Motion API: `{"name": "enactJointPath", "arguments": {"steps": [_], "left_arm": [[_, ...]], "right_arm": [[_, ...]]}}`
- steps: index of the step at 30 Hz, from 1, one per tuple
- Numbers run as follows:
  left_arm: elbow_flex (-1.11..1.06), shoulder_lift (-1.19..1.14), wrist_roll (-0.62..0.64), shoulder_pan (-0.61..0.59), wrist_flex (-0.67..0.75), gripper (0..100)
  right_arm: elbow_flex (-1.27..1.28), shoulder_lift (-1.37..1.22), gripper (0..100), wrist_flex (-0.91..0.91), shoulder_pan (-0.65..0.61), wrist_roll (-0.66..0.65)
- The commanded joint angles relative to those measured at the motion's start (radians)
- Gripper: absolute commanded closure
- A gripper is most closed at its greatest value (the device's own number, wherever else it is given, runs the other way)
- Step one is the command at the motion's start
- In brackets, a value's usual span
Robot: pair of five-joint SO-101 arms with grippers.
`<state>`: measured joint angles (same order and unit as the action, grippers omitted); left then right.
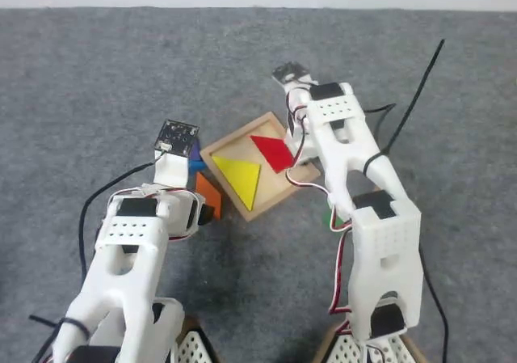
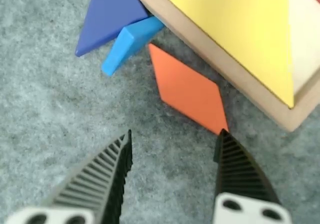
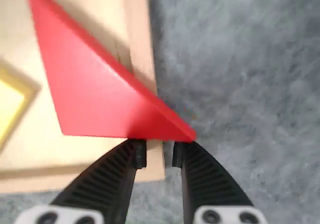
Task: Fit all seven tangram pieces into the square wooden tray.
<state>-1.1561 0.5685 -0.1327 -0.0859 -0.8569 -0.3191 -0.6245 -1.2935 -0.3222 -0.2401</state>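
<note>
The square wooden tray [image 1: 266,204] holds a yellow triangle [image 1: 240,179] lying flat. A red triangle [image 3: 95,94] is tilted, with one corner out over the tray rim [image 3: 137,29]. My right gripper [image 3: 159,151] is slightly open on the red triangle at that corner. An orange parallelogram [image 2: 187,94] lies on the carpet against the tray's outer edge. My left gripper [image 2: 173,141] hangs open just short of the orange piece. A dark blue triangle [image 2: 110,14] and a light blue piece [image 2: 130,42] lie by the tray corner, the light blue one propped up.
Grey carpet [image 1: 105,80] covers the table, with free room at the far left and far right. A green piece [image 1: 327,216] peeks out under the right arm. Black cables [image 1: 416,96] trail off both arms.
</note>
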Motion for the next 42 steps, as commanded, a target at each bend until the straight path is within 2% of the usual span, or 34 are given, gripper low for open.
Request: {"name": "enactJointPath", "arguments": {"steps": [1, 14, 22, 28, 32, 37, 42], "left_arm": [[0.004, 0.041, -0.008, -0.002, 0.026, 74], [0.004, 0.041, -0.009, -0.002, 0.026, 74], [0.004, 0.041, -0.009, -0.002, 0.026, 74], [0.004, 0.041, -0.009, -0.002, 0.026, 74], [0.004, 0.041, -0.009, -0.002, 0.026, 74], [0.004, 0.041, -0.009, 0.002, 0.026, 74], [0.004, 0.041, -0.006, 0.003, 0.025, 74]], "right_arm": [[-0.084, 0.015, 89.0, 0.064, -0.012, 0.017], [-0.104, -0.073, 89.0, 0.179, -0.113, 0.015], [-0.261, -0.128, 89.0, 0.14, -0.127, 0.02], [-0.284, -0.18, 89.0, 0.127, -0.154, 0.02], [-0.284, -0.191, 89.0, 0.084, -0.128, 0.021], [-0.284, -0.193, 89.0, -0.008, -0.05, 0.117], [-0.284, -0.193, 87.6, -0.067, -0.015, 0.13]]}}
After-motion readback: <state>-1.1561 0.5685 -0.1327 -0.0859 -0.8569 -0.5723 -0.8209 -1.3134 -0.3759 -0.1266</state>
